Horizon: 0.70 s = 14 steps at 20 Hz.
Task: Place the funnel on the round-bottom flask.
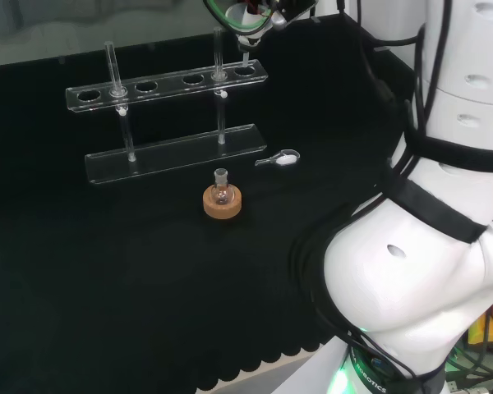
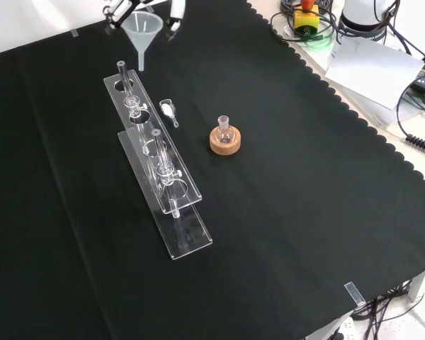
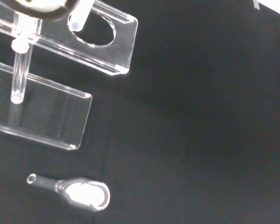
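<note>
- The hand (image 2: 120,10) is up at the far end of the black cloth (image 2: 283,177), its fingers closed round the rim of the funnel (image 2: 142,32), which hangs spout-down in the air.
- Directly below the hand stands the clear test-tube rack (image 2: 159,166); in the front view the funnel's spout hangs just above the rack's far end hole, and in the wrist view the spout tip (image 3: 77,21) sits over that same end of the top plate.
- Two thin glass tubes stand upright in the rack; one (image 2: 125,85) is right under the hand, the other (image 2: 159,152) is farther along the rack, away from it.
- The round-bottom flask (image 2: 224,131) sits upright in a cork ring (image 2: 225,142), well apart from the hand, out on open cloth past the rack's side.
- Between the hand and the flask, just beside the rack, lies a small glass scoop (image 2: 168,109) with something white in its bowl; in the wrist view it lies flat on the cloth, stem pointing away from its bowl.
- The funnel is a pale, translucent cone with a narrow straight stem.
- The rack is clear plastic sheet: a flat base and a raised top plate with round holes.
- The cork ring is tan, thick and round; the flask is small, clear, with a short neck.
- The cloth is matte black with a scalloped edge.
</note>
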Each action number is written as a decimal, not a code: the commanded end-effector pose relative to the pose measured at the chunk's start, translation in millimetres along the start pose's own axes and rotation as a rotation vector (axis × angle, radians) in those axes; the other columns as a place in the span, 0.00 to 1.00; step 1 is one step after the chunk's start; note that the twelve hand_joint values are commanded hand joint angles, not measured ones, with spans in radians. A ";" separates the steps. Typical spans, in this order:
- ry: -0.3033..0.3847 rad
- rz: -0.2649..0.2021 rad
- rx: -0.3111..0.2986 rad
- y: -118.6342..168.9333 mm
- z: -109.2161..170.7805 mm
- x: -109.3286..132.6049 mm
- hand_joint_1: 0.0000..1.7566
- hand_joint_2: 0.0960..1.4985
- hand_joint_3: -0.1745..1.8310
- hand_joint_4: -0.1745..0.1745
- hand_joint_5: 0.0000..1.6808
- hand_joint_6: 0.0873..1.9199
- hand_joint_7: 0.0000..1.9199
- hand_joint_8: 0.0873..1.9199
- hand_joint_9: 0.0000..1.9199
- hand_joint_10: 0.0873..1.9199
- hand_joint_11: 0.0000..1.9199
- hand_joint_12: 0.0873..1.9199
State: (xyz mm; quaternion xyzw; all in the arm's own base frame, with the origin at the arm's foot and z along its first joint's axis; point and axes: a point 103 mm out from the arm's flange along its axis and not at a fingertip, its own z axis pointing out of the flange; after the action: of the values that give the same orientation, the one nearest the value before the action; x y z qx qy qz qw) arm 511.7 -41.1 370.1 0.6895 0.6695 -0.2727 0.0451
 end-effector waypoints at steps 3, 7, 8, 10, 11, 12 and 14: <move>-0.040 0.030 0.021 -51.9 -8.0 14.2 0.52 0.46 0.42 0.57 0.41 0.36 0.35 0.33 0.51 0.21 0.33 0.64; -0.049 0.026 0.027 -69.3 -5.8 28.6 0.52 0.46 0.42 0.58 0.42 0.36 0.35 0.33 0.52 0.21 0.33 0.64; -0.056 0.024 0.032 -73.4 -4.7 33.8 0.52 0.46 0.42 0.58 0.42 0.37 0.35 0.33 0.52 0.21 0.33 0.64; -0.062 0.015 0.046 -80.8 -1.3 45.4 0.52 0.46 0.43 0.58 0.42 0.37 0.36 0.33 0.52 0.21 0.33 0.64; -0.065 0.010 0.053 -84.0 0.7 51.0 0.52 0.46 0.43 0.58 0.42 0.37 0.36 0.33 0.52 0.21 0.33 0.64; -0.068 0.005 0.057 -87.8 3.2 57.5 0.52 0.46 0.43 0.58 0.42 0.37 0.36 0.33 0.52 0.21 0.33 0.64; -0.076 -0.004 0.065 -94.2 8.7 69.9 0.53 0.45 0.43 0.58 0.42 0.37 0.36 0.33 0.52 0.21 0.33 0.64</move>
State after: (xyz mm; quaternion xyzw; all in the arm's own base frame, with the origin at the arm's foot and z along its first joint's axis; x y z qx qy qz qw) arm 447.0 -4.4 373.2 0.6876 0.6584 -0.3024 0.0481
